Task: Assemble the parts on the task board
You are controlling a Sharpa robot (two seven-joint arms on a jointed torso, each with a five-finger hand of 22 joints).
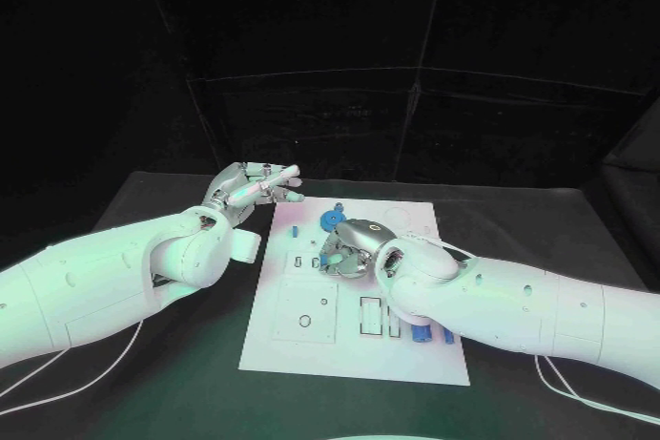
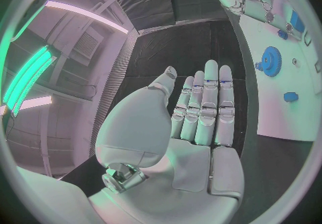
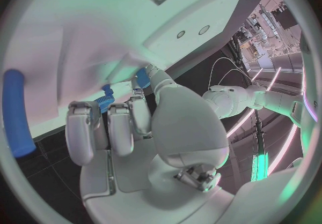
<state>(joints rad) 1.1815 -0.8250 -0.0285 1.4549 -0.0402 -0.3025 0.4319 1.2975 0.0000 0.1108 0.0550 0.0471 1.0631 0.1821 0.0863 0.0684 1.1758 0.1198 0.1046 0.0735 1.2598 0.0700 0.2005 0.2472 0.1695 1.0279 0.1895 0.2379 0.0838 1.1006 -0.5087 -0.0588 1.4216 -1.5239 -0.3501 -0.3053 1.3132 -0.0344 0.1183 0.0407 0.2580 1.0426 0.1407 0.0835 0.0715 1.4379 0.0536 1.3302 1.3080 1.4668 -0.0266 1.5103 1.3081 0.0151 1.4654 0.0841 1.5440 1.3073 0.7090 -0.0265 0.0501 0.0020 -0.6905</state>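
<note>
Reaching over the middle of the white task board (image 1: 276,340), the robot's right hand (image 1: 352,246) hovers curled over the plate, its fingers (image 3: 119,127) bent down next to a small blue toothed part (image 3: 105,101); whether the fingers actually grip that part cannot be told. The left hand (image 1: 251,186) hovers off the board's far left corner, above the black table (image 1: 152,197), released, with fingers (image 2: 206,107) straight, side by side and holding nothing. A blue gear (image 2: 271,61) stands on the board near its far edge, a small blue piece (image 2: 290,96) beside it. A blue rod (image 3: 16,112) lies on the board near the right hand.
</note>
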